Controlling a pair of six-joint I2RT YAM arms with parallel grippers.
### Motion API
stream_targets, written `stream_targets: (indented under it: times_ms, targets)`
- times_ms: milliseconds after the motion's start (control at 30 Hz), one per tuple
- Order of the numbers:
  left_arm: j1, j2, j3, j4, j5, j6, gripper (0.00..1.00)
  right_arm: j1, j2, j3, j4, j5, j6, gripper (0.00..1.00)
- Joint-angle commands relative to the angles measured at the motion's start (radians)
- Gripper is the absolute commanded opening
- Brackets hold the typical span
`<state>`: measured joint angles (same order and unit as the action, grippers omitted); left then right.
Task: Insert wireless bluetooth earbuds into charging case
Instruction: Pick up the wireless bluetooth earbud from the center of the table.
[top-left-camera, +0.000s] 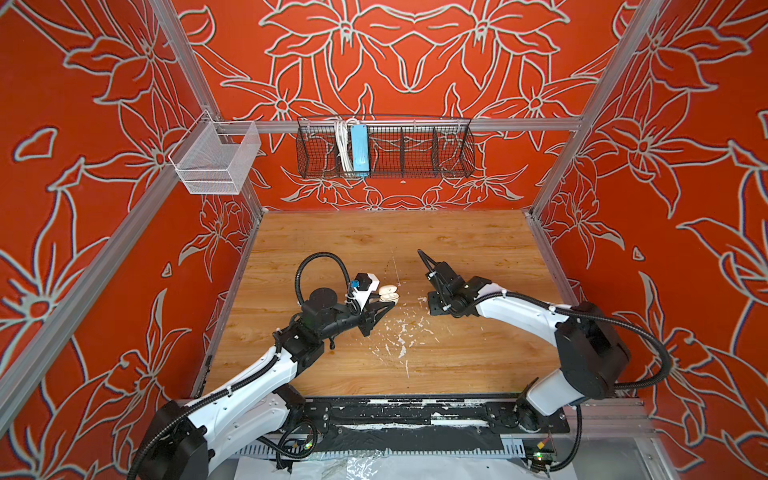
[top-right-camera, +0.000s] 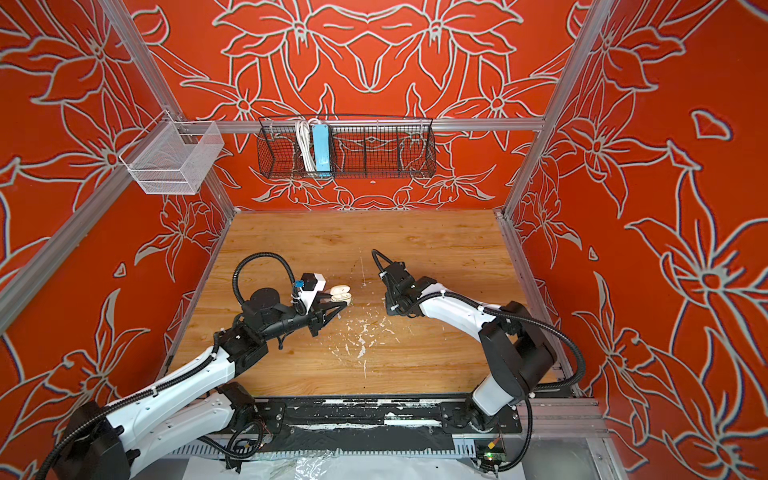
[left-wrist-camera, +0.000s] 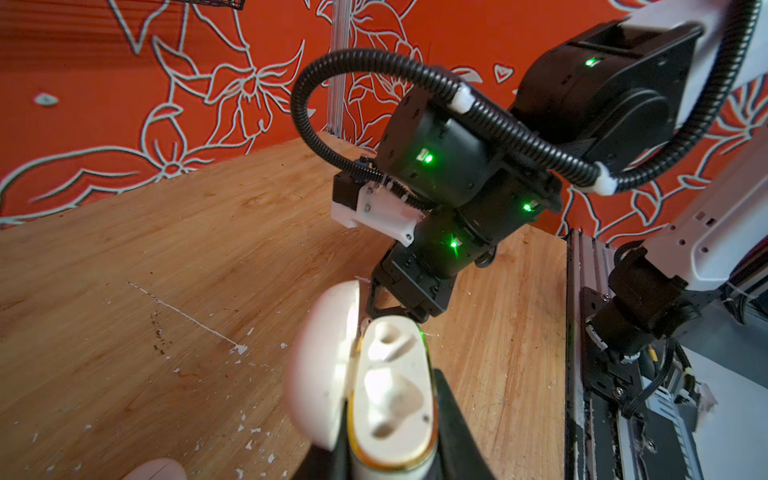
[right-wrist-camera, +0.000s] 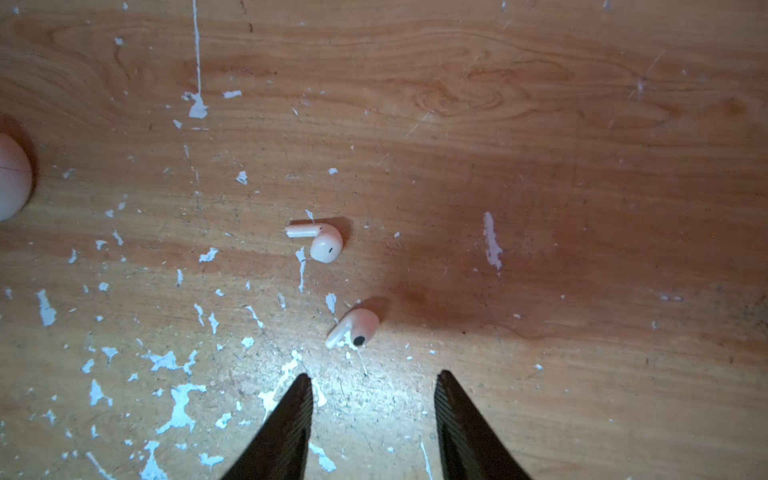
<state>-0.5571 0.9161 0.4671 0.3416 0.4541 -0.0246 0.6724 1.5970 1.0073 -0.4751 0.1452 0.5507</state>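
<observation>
Here, charging case: it is being clamped by its body in the left gripper, seemingly lifted off the table. The lid is hanging open to one side and both sockets are showing empty.
Why held so: the left gripper is presenting the open sockets upward and toward the right arm, probably so an earbud can go in from above without the case sliding.
Left arm pose: it is reaching forward high over the wood, with its fingers flanking the case on both sides.
Earbuds: the nearer earbud and the farther earbud are lying on their sides on the wood. They are near each other but apart, and well clear of the case.
Right gripper: its jaws are standing partly apart with nothing between them, hovering just short of the nearer earbud.
Right arm pose: the elbow is bending high and the wrist is pointing steeply down, facing the left arm across a gap.
Why there: likely it is lining up to pick the nearer earbud.
Progress: the task is looking early, with no earbud seated yet.
</observation>
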Motion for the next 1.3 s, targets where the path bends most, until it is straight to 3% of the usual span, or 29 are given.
stream_targets:
  times_ms: [0, 433, 767, 967, 1267]
  targets:
    - [0.003, -0.005, -0.004, 0.045, 0.015, 0.009, 0.0, -0.001, 0.054, 0.055, -0.047, -0.012, 0.008, 0.47]
    - [0.003, -0.014, 0.001, 0.041, 0.047, 0.008, 0.0, -0.016, 0.195, 0.123, -0.064, -0.01, 0.013, 0.41]
    - [0.003, -0.025, 0.0, 0.04, 0.055, 0.008, 0.0, -0.022, 0.208, 0.108, -0.054, -0.014, 0.034, 0.37]
    - [0.003, -0.026, 0.001, 0.042, 0.061, 0.008, 0.0, -0.023, 0.208, 0.1, -0.049, -0.029, 0.042, 0.26]
    - [0.003, -0.025, 0.001, 0.043, 0.07, 0.009, 0.0, -0.037, 0.174, 0.043, -0.016, -0.054, 0.051, 0.26]
